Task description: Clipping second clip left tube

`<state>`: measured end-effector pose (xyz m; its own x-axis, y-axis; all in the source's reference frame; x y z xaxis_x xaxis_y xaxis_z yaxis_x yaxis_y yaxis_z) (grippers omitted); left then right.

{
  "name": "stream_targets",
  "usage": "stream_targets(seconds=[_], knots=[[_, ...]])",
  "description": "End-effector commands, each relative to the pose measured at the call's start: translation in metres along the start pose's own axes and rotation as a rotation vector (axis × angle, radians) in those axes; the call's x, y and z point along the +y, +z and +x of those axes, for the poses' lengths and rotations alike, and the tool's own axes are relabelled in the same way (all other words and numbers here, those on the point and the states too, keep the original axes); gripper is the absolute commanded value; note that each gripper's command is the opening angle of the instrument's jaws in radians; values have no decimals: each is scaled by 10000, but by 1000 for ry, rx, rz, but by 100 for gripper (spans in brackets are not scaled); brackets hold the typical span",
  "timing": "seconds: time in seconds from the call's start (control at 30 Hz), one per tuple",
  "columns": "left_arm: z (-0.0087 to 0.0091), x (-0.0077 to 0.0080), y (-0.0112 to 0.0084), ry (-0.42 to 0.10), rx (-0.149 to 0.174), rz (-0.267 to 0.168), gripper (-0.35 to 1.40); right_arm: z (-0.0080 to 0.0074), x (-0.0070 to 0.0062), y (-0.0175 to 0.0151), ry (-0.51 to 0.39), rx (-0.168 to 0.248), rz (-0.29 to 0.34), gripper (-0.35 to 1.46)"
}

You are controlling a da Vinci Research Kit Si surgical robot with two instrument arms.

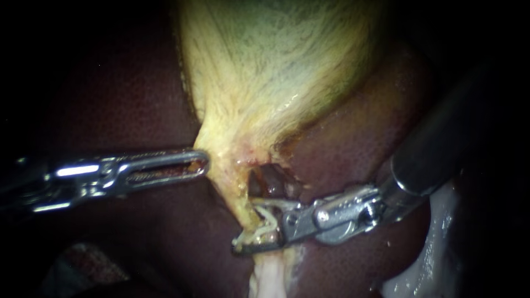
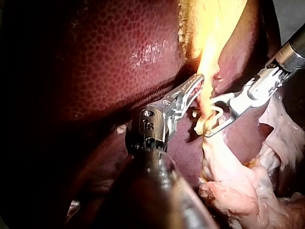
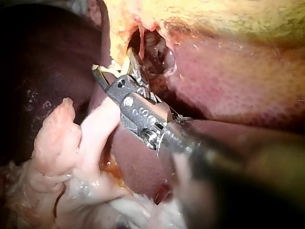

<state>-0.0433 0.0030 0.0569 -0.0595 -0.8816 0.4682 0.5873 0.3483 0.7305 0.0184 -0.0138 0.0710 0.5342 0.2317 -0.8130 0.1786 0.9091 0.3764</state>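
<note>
left instrument [image 1: 205,161] comes in from the left over the dark red liver [image 1: 110,99]. its jaws are narrow, pinched on the edge of the gallbladder [image 1: 276,66] right where the yellow-green sac tapers down. the edge forms a small corner at the jaw tip. the left wrist view agrees: jaws nearly together, tip buried in the yellow tissue.

right instrument [image 1: 245,225] comes in from the right, shaft dark, metal head bright. its jaws stand wide apart and carry a pale clip [image 1: 262,226] seated between them, touching both jaws.

the tube [image 1: 234,193] is the yellowish strand running down from the gallbladder's taper. it passes between the right instrument's jaws, inside the clip, so the clip straddles it and is not squeezed flat. the lower jaw tip sticks out past the tube's far side. the upper jaw lies at the bottom of a dark hole [image 1: 270,182] in the tissue just beside the tube.

the right wrist view shows the same: one jaw tip clear of the strand, the other going into the hole.

below the jaws, pale whitish fat [image 1: 270,276] hangs down. the two instruments are near each other but apart, with the tube between them.
</note>
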Motion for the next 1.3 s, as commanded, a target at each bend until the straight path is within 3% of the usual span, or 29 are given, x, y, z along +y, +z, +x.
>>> stream_targets(seconds=[0.03, 0.23, 0.5, 0.53, 0.63, 0.67, 0.77, 1.3], knots=[[1, 0, 1, -1, 0, 1, -35, 1, 1, 2, -3, 3, 12, 55], [0, -4, 2, -2, 0, 3, -35, 0, 3, 9, -25, -2, 34, 53], [0, -5, 2, -2, 0, 2, -35, -5, 5, 6, -19, -43, 38, 38], [0, -5, 2, -2, 0, 2, -35, -5, 4, 5, -13, -46, 36, 30], [0, -5, 3, -2, 0, 2, -35, -8, 2, -1, 69, -68, 35, -24], [0, -5, 3, -2, 0, 2, -35, -8, 2, -3, 75, -77, 36, -35], [0, -5, 3, -2, 0, 2, -35, -5, 5, -9, 86, -99, 36, -35], [0, -6, 8, -2, 1, 3, -35, -8, 4, -9, 119, -106, 28, -35]])
